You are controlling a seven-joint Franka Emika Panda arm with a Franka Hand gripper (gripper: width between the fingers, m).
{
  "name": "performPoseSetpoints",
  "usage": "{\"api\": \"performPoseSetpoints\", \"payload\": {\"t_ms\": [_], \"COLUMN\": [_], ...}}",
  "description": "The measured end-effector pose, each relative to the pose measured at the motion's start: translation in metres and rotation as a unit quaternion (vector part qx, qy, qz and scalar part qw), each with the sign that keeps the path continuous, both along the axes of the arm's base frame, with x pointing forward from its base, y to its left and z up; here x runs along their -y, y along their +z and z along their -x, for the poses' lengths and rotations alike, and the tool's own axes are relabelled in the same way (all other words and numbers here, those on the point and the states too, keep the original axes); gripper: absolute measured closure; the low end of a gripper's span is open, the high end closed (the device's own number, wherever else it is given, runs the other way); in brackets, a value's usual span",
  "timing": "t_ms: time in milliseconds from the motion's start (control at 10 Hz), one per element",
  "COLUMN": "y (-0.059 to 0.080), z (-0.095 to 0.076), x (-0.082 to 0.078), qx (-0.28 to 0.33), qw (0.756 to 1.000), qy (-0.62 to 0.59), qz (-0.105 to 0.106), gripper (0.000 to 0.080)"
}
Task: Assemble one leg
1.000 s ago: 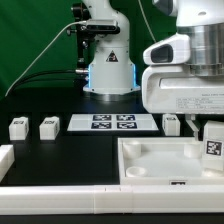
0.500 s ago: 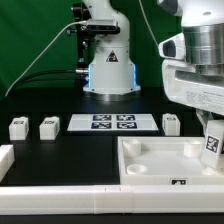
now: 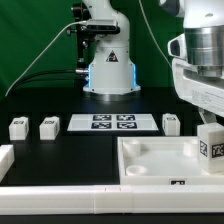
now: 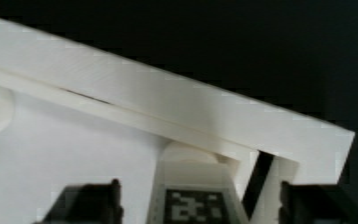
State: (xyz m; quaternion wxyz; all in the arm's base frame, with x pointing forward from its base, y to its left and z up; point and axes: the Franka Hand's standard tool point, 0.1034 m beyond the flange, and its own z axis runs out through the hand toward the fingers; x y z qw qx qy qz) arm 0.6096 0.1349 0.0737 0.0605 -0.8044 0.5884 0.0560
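My gripper (image 3: pixel 210 140) is at the exterior view's right, open around the leg (image 3: pixel 211 149), a small white block with a black-and-white tag. The leg is at the near right corner of the large white tray-like piece (image 3: pixel 150 160). In the wrist view the leg (image 4: pixel 197 203) sits between the two dark fingers (image 4: pixel 87 202), with the white piece's rim (image 4: pixel 158 90) behind it. Three more legs stand on the black table: two (image 3: pixel 17 127) (image 3: pixel 48 127) at the left and one (image 3: pixel 171 123) beside the marker board.
The marker board (image 3: pixel 112 122) lies flat at the table's middle, in front of the arm's base (image 3: pixel 108 70). A white part's corner (image 3: pixel 5 158) shows at the left edge. A white rail (image 3: pixel 90 200) runs along the front.
The gripper body has shifted toward the exterior view's right. The leg has come slightly lower at the tray-like piece's corner.
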Motion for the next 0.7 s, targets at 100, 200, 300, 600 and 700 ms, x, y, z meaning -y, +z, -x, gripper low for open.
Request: {"api": "performPoseSetpoints", "payload": {"t_ms": [100,200,300,600,700], "y": [-0.0004,-0.0022,-0.0047,-0.0092,-0.0092], "z": [0.001,0.0037,0.0065,0.0101,0.0095], "x": [-0.0021,-0.0041,-0.0032,0.0025,0.0053], "qx": [0.002,0.003,0.011,0.038,0.047], "qw": [1.0,0.999,0.995,0.96,0.943], "qy": [0.021,0.04,0.096,0.277,0.33], "qz": [0.0,0.001,0.0,-0.003,-0.004], "gripper": [0.0296,0.0181,0.0159,0.0151,0.0151]}}
